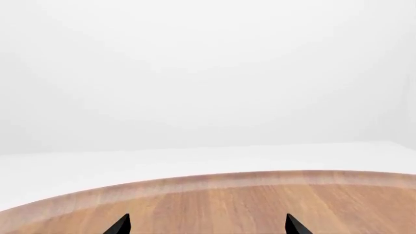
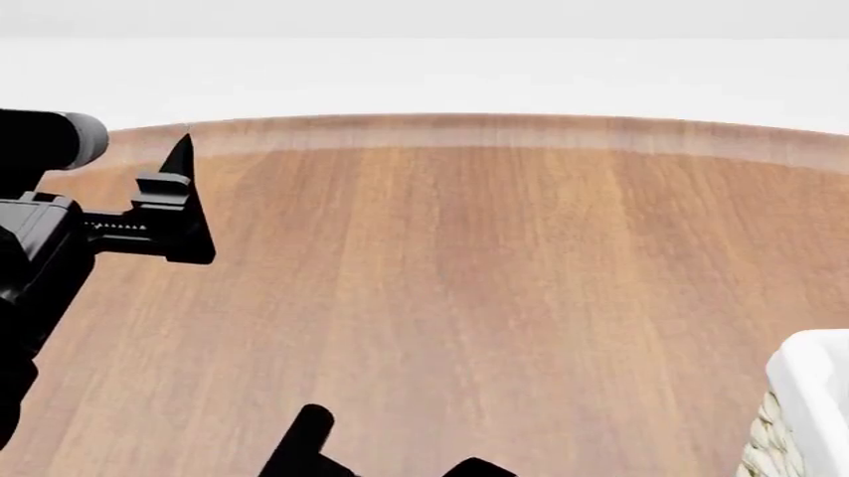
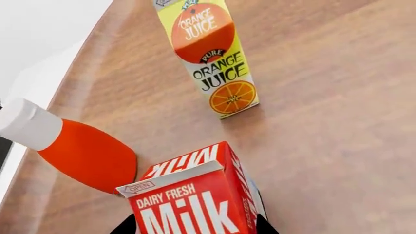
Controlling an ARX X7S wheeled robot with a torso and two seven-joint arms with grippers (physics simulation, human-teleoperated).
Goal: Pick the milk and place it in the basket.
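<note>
Closest to the right wrist camera, the milk (image 3: pixel 195 204) is seen from above, its red top with white "Milk" lettering filling the lower part of the view. The black fingers (image 3: pixel 123 226) of the right gripper (image 3: pixel 194 225) are seen on either side of the carton, pressed against its sides, so the carton is held between them. Just beside the milk, a red bottle (image 3: pixel 87 156) with a white cap is seen standing on the wooden table (image 3: pixel 325 146). Farther off, apart from both, an orange juice carton (image 3: pixel 208 53) is seen upright on the same surface.

In the head view, dark parts of the right arm are seen at the lower edge. A corner of the basket (image 2: pixel 812 402), with white cloth over woven wicker, is seen at the right edge. The left gripper (image 2: pixel 179 204) is held above the table near its left side. In the left wrist view, its two fingertips (image 1: pixel 120 225) are seen well apart with only bare table between them, so it is open and empty.
</note>
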